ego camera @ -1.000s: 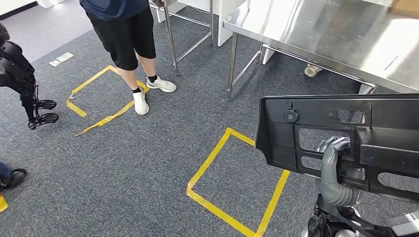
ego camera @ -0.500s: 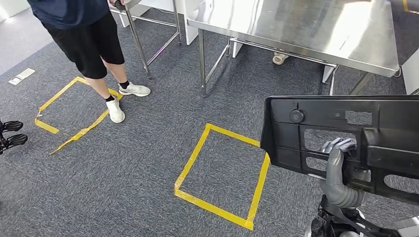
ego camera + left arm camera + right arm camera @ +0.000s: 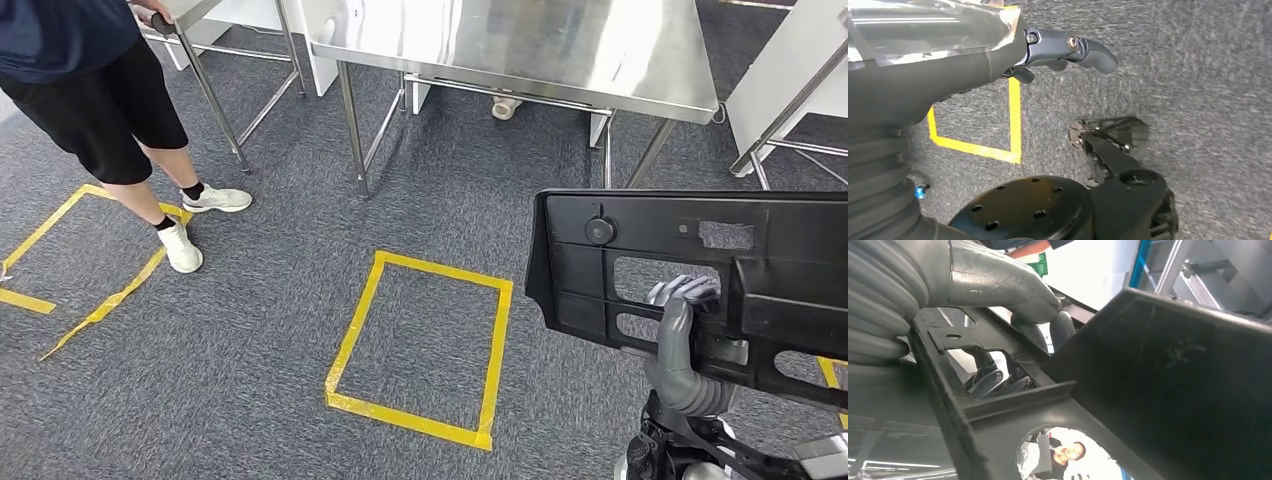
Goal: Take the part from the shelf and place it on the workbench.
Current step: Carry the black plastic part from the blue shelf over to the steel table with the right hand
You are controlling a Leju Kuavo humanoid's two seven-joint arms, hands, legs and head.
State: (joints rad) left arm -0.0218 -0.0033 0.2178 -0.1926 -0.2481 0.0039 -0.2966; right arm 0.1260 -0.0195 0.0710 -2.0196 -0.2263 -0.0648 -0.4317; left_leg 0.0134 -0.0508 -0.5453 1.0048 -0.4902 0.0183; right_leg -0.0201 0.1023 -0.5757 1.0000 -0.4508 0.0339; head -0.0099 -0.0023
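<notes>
The part (image 3: 690,270) is a large black plastic panel with cut-outs and a round knob. My right hand (image 3: 682,300) grips it from behind at the lower right of the head view, fingers hooked through a cut-out, and holds it upright above the carpet. The right wrist view shows the grey thumb (image 3: 998,285) pressed on the panel's rib (image 3: 1173,390). The workbench (image 3: 520,40), a bare steel table, stands ahead at the top centre. My left hand (image 3: 1068,50) hangs over the carpet with nothing in it.
A person (image 3: 90,90) in dark shorts and white shoes stands at the upper left beside another steel table's legs (image 3: 210,95). A yellow tape square (image 3: 420,345) marks the grey carpet in front of the workbench. More yellow tape (image 3: 60,260) lies at the left. A white frame (image 3: 790,90) stands at the upper right.
The camera has turned right: the workbench, person and tape squares slid left in the picture. The panel stays held in my right hand in the same pose.
</notes>
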